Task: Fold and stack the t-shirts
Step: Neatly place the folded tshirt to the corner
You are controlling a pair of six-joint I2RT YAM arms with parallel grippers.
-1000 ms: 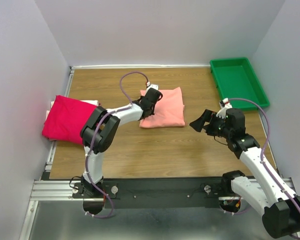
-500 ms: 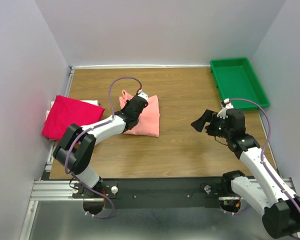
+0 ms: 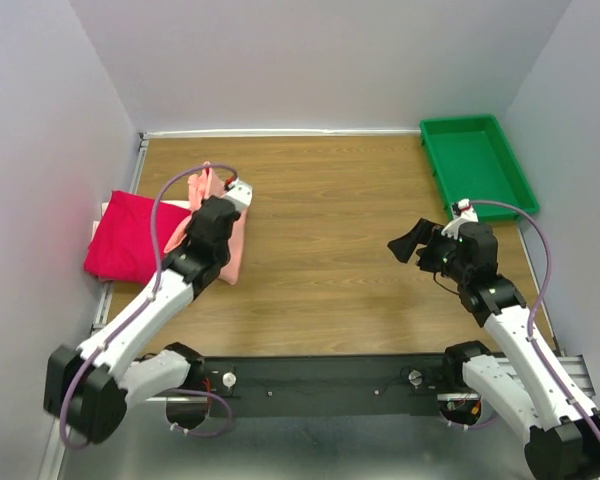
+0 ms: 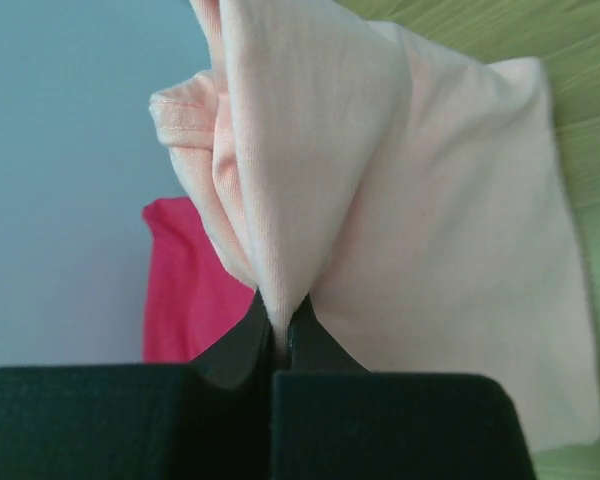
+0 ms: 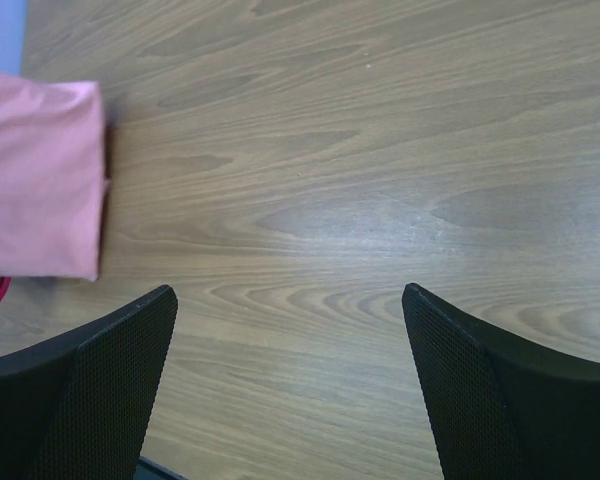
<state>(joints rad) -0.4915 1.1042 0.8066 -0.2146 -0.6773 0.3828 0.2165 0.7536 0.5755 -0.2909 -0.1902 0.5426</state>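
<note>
The salmon shirt [image 4: 430, 200] hangs clamped in the left hand [image 4: 280, 335], with the magenta shirt [image 3: 130, 235] on the bench [image 3: 330, 260] to that hand's left. The right hand [image 5: 288, 300] is spread apart, and the green tray [image 3: 475, 160] sits beyond it.

pink t-shirt [image 4: 400, 200]: soft matt knit cloth | table [image 5: 380, 150]: smooth wood-grain | tray [image 3: 477, 160]: glossy plastic

White-and-black arms [image 3: 143, 313], lilac cables [image 3: 157, 230]
</note>
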